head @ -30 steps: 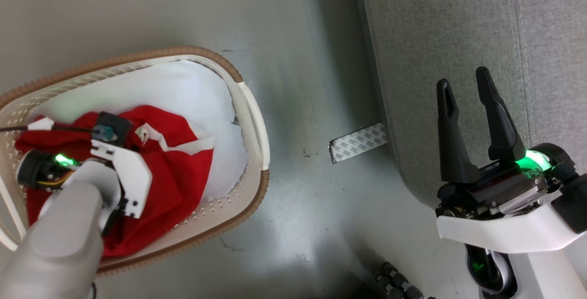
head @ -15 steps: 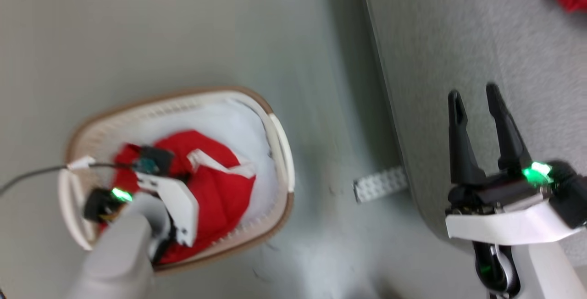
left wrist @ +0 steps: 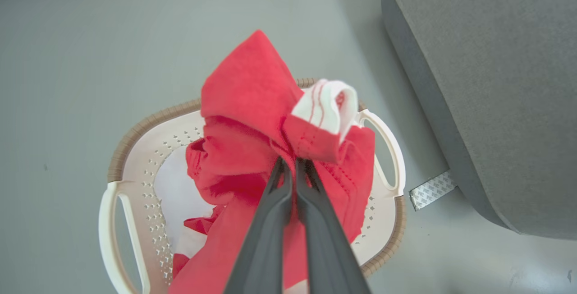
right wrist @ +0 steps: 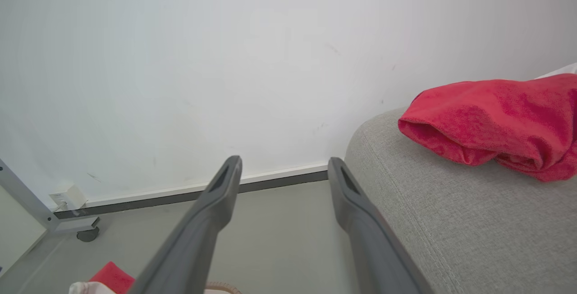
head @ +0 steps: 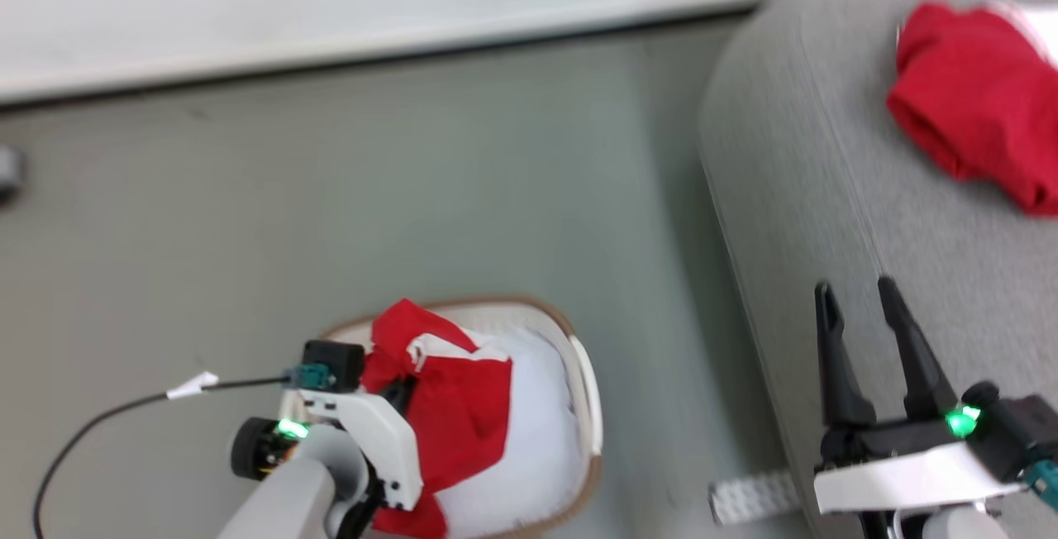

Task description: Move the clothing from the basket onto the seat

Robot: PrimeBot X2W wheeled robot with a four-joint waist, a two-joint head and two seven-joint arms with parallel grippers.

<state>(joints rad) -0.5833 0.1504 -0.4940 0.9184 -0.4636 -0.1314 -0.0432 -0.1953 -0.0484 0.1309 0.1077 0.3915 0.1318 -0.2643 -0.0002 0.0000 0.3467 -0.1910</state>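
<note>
My left gripper (left wrist: 292, 162) is shut on a bunched fold of the red clothing (left wrist: 252, 100), which has a white striped cuff. The garment hangs lifted over the cream basket (left wrist: 148, 122) with its lower part trailing inside. In the head view the same red clothing (head: 455, 407) rises above the basket (head: 585, 390) at the bottom centre. Another red garment (head: 967, 101) lies on the grey seat (head: 826, 192) at the upper right. My right gripper (head: 860, 291) is open and holds nothing, hovering over the seat's left edge (right wrist: 451, 222); the red garment (right wrist: 491, 118) lies beyond its fingers.
White fabric (head: 529, 448) lies in the basket under the red piece. A strip of patterned tape (head: 752, 496) lies on the grey floor by the seat's corner. A white wall with a dark skirting (head: 413, 43) runs behind. A metal frame foot (right wrist: 85, 233) stands by the wall.
The head camera has tilted up, bringing the wall and the seat's garment into view. My left gripper has shut on the red clothing and raised it above the basket. The right gripper stayed open.
</note>
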